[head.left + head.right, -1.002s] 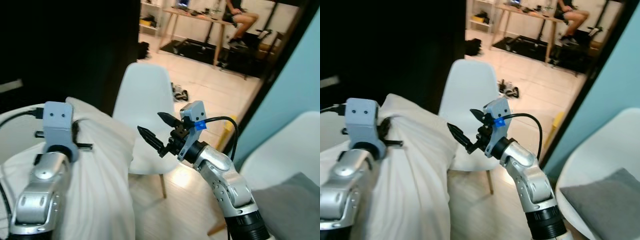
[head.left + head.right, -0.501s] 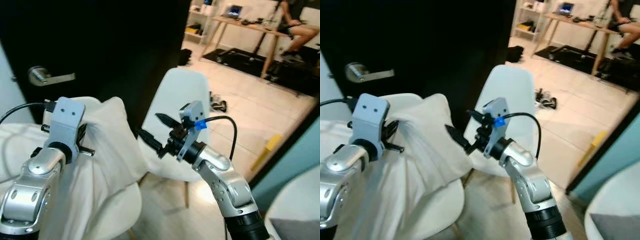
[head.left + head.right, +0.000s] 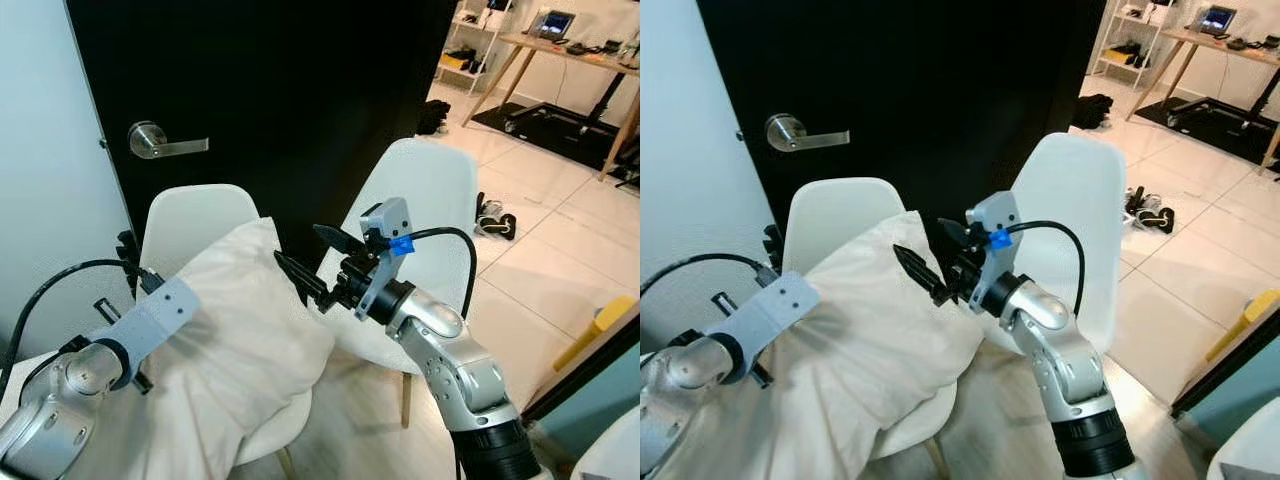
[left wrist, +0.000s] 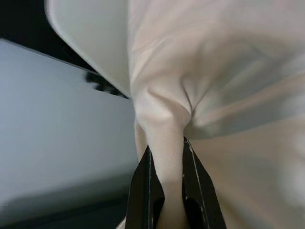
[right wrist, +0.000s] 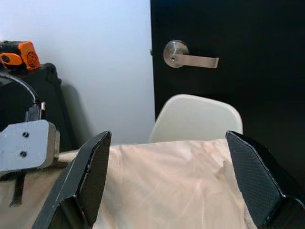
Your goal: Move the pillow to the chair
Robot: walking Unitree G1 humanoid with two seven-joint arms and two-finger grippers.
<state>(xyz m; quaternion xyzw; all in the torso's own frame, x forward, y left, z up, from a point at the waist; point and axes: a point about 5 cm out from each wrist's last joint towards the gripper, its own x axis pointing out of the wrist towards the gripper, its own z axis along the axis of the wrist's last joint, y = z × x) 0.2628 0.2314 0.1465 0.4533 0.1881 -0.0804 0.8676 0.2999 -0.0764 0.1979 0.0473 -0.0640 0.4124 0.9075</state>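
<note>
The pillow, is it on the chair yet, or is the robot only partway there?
Nearly there. The pillow already lies draped over the seat of the chair by the black door. The left gripper is shut on a bunch of its fabric, while the right gripper hovers open near its top corner. What is left is letting go and pulling both arms away.

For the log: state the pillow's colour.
Plain cream pillow, no pattern; clearest in the right eye view.

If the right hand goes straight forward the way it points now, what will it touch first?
Most likely the pillow: the right hand is open and points at its top edge, with the left chair behind. Depth is uncertain, so it may pass just over it.
</note>
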